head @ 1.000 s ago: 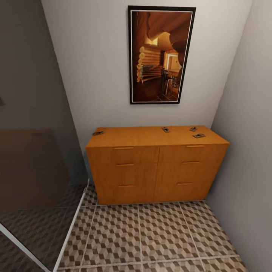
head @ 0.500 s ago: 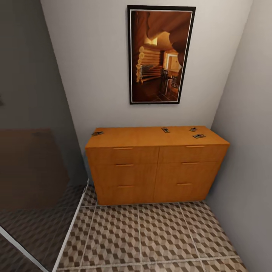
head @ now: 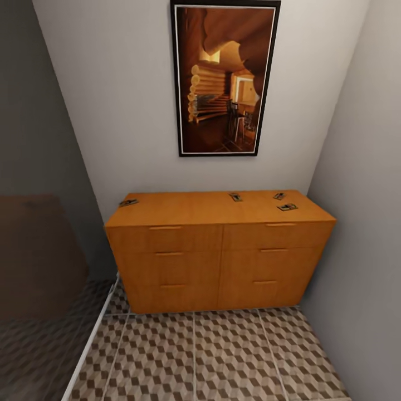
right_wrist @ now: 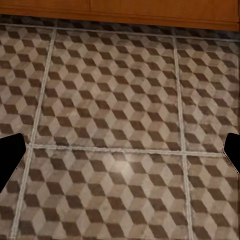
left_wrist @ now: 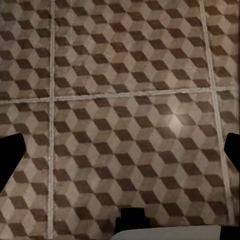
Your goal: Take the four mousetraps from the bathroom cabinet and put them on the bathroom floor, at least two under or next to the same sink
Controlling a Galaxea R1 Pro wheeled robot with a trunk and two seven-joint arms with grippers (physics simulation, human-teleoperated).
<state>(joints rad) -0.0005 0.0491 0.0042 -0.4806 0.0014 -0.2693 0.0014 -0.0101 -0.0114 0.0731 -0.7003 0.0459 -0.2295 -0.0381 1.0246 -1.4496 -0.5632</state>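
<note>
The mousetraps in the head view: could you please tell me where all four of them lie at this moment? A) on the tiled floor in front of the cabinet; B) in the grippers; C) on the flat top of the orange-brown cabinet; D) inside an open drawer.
C: one mousetrap lies at the left end of the cabinet top, and three lie toward the right; the drawers are closed.

The cabinet (head: 220, 262) looks like smooth orange wood. The bathroom floor (head: 223, 362) is matt tile. The picture (head: 223, 78) looks shiny.
</note>
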